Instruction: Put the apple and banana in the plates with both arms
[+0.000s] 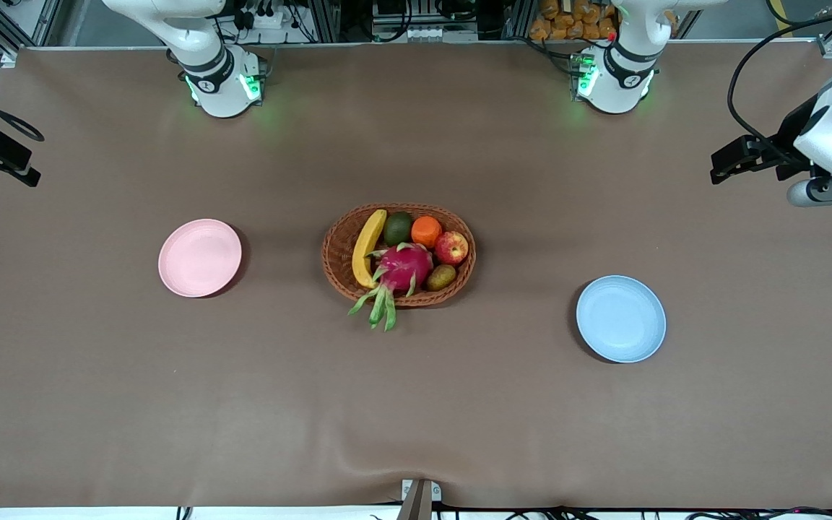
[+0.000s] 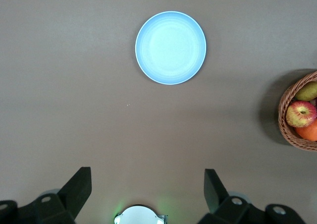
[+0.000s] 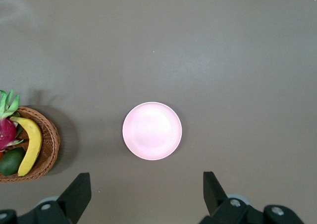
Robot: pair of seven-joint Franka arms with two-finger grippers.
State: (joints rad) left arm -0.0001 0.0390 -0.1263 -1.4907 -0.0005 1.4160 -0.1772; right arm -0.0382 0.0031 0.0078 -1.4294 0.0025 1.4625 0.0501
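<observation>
Front view has an oval woven wicker basket (image 1: 399, 254) mid-table, holding the smooth curved banana (image 1: 367, 248) and the streaky red apple (image 1: 451, 248), packed in beside a spiky dragon fruit (image 1: 403, 269). Both shallow round plates are bare: pink plate (image 1: 200, 258) toward the right arm's end, blue plate (image 1: 621, 318) toward the left arm's. Left gripper (image 2: 147, 194) and right gripper (image 3: 146, 196) hang high over the table, fingers spread wide, holding nothing, and both are mostly cut off at the frame edges.
</observation>
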